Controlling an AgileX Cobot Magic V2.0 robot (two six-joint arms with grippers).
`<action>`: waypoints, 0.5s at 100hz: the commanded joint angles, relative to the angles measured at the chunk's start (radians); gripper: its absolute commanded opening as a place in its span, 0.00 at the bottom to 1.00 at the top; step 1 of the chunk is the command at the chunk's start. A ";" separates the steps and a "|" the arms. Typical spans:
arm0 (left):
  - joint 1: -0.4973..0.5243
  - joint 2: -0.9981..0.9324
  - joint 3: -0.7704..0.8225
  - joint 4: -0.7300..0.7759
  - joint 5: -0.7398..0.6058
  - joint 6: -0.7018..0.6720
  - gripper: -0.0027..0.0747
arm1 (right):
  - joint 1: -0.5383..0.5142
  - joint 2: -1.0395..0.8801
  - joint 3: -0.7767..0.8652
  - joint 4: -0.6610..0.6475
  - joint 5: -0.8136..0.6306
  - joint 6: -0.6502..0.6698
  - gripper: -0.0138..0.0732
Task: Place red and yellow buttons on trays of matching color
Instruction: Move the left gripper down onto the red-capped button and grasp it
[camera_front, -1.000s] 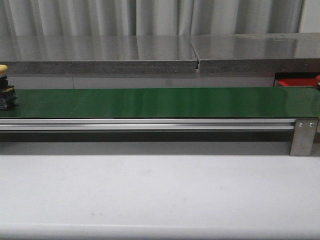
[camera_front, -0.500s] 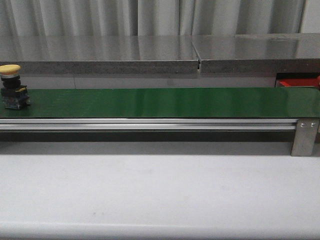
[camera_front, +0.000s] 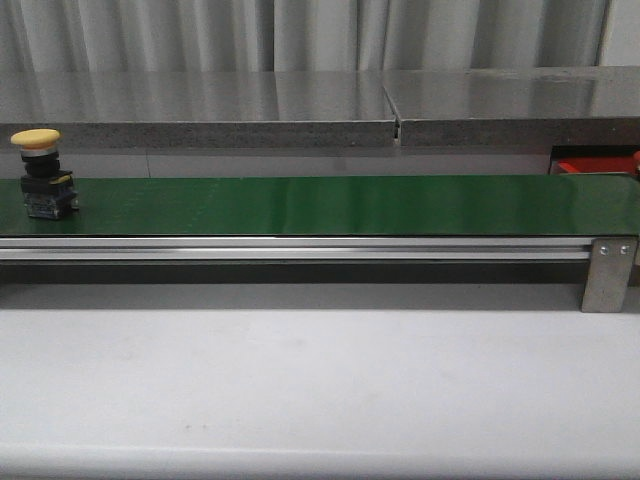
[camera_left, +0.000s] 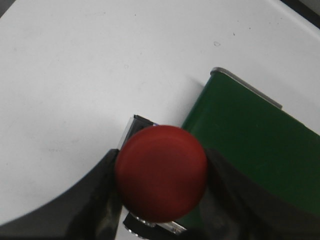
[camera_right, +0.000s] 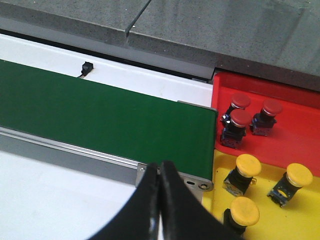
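Four red buttons, four yellow buttons, one red tray, one yellow tray.

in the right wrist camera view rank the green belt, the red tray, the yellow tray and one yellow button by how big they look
1. green belt, by far the largest.
2. red tray and yellow tray: look alike, both cut off by the frame, so unranked.
3. yellow button, the smallest.

- We see pale grey pleated curtains across the back.
- Before them runs a grey stone-like counter, seamed near its middle.
- A plain white table fills the foreground.
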 joint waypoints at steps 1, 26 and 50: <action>-0.015 -0.085 0.013 -0.026 -0.066 0.009 0.28 | 0.002 0.000 -0.024 0.003 -0.071 -0.011 0.02; -0.089 -0.084 0.035 -0.037 -0.071 0.009 0.28 | 0.002 0.000 -0.024 0.003 -0.071 -0.011 0.02; -0.166 -0.057 0.035 -0.038 -0.107 0.009 0.28 | 0.002 0.000 -0.024 0.003 -0.071 -0.011 0.02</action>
